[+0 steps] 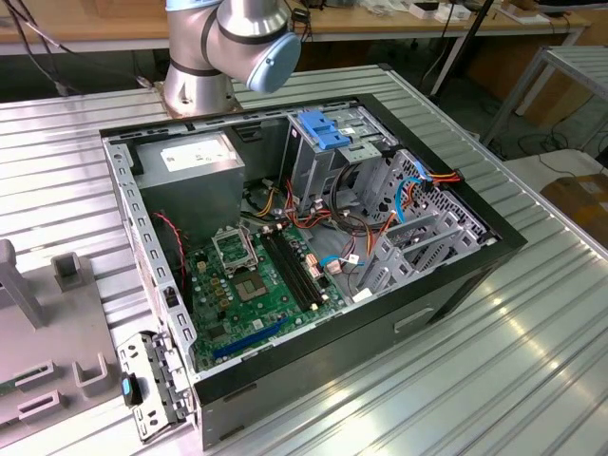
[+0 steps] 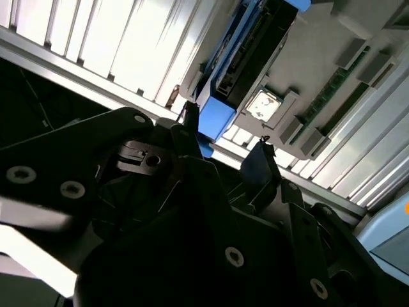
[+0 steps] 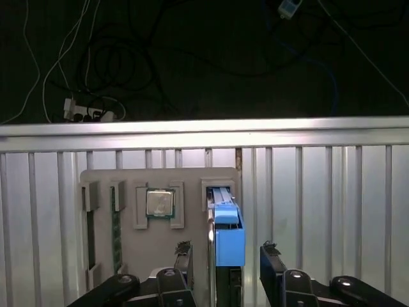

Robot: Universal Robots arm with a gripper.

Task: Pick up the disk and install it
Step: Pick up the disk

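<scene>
The claw (image 3: 227,251) hangs with its fingers apart, one on each side of the disk (image 3: 228,230), not touching it. The disk stands on edge in a slot of a grey holder (image 3: 150,252) on the ribbed metal counter (image 3: 319,211).

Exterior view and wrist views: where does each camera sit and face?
Exterior view: off-arm, above, looking down into the computer case; the arm shows.
First wrist view: looks down on the disk, open gripper astride it.
Second wrist view: looks slantwise past the gripper at the disk.
Both wrist views share disk and gripper.
</scene>
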